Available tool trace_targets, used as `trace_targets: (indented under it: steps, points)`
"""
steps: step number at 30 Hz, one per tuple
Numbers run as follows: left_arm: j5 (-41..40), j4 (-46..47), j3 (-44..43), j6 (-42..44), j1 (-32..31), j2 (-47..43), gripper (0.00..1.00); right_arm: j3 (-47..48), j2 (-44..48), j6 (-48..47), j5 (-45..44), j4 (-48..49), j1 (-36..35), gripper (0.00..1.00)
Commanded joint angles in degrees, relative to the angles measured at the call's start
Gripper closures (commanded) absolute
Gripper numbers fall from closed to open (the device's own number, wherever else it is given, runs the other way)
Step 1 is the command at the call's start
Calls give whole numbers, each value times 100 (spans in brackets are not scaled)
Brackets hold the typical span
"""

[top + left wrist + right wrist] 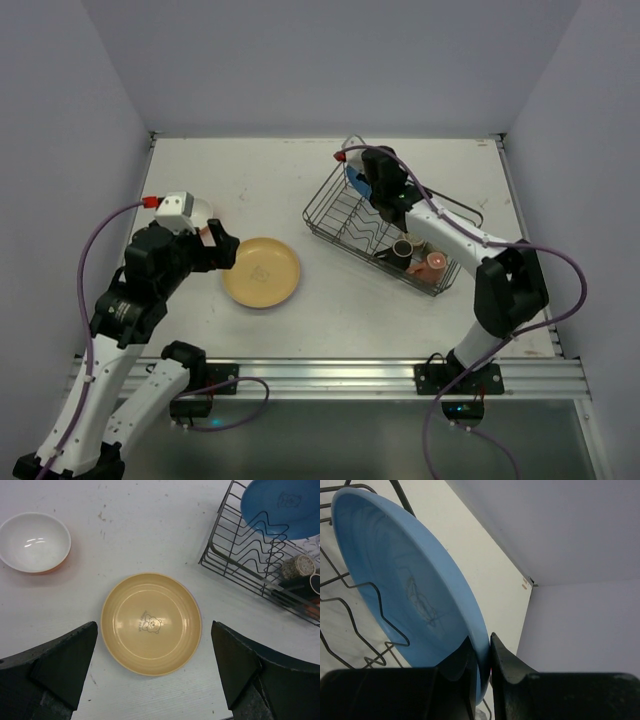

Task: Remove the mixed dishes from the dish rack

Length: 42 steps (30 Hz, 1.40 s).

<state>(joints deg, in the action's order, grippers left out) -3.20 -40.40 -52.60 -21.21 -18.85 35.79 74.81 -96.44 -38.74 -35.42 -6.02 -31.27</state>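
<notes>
The black wire dish rack (pixel 322 192) stands at the right of the table. A light blue plate (pixel 357 180) stands upright in its far end. My right gripper (pixel 375 188) is shut on this plate's rim; the wrist view shows both fingers pinching the light blue plate (pixel 405 590) at its edge, with the right gripper (pixel 482 650) around it. A brown mug (pixel 402 250) and a pink mug (pixel 432 263) sit in the rack's near end. A tan plate (pixel 151 622) lies flat on the table. My left gripper (pixel 154 627) is open and empty above it.
An orange bowl with white inside (pixel 34 541) stands on the table left of the tan plate (pixel 261 272). The left wrist view shows the rack (pixel 235 565) with an olive cup (pixel 297 566) inside. Walls close in the table at the back and both sides.
</notes>
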Motion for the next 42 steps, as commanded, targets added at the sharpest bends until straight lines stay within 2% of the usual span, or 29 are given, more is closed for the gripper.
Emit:
trace_targets:
  steps: [1, 9, 12, 13, 14, 17, 18, 19, 21, 22, 26, 34, 38, 39, 41, 42]
  points:
    - [13, 68, 30, 100, -31, 51, 0, 52, 573, -467, -404, 558, -20, 100]
    - [293, 409, 13, -242, -31, 200, 0, 227, 1312, -521, -668, 287, -187, 100]
    - [897, 891, 39, -523, -31, 261, 0, 560, 1558, 154, -756, -590, -204, 100]
    - [1083, 1059, 65, -594, -31, 288, 0, 944, 1585, 966, -773, -993, -187, 100]
    - [1259, 1252, 153, -699, -31, 358, 0, 1079, 1689, 1365, -765, -1659, -169, 100]
    - [2076, 2165, 468, -1182, -57, 525, 0, 1177, 2206, 2763, -81, -2418, -178, 100]
    - [2339, 2786, 592, -1453, -136, 552, 0, 1124, 2383, 3089, 130, -2508, -169, 100]
    - [2394, 3071, 662, -1543, -223, 587, 0, 941, 2567, 3710, 663, -2553, -169, 100]
    - [2212, 3668, 725, -1623, -634, 745, 0, 677, 3137, 4372, 1210, -2562, -178, 100]
    - [2149, 3819, 707, -1597, -785, 815, 0, 415, 3297, 4836, 1891, -2562, -178, 100]
    - [2025, 4740, 593, -1115, -1357, 1219, 0, -53, 3851, 5631, 3090, -2711, -178, 100]
    - [1568, 5191, 610, -621, -1771, 1615, 2, -844, 4599, 6273, 3928, -2439, -178, 100]
    - [1174, 5420, 742, -542, -1894, 1685, 17, -854, 4564, 6309, 4157, -2369, -178, 100]
    - [1094, 5403, 734, -524, -1912, 1686, 28, -862, 4564, 6309, 4175, -2351, -178, 100]
    - [971, 5359, 716, -463, -1929, 1712, 35, -889, 4590, 6309, 4262, -2298, -178, 100]
    - [831, 5315, 699, -437, -1929, 1721, 45, -897, 4591, 6309, 4306, -2272, -178, 100]
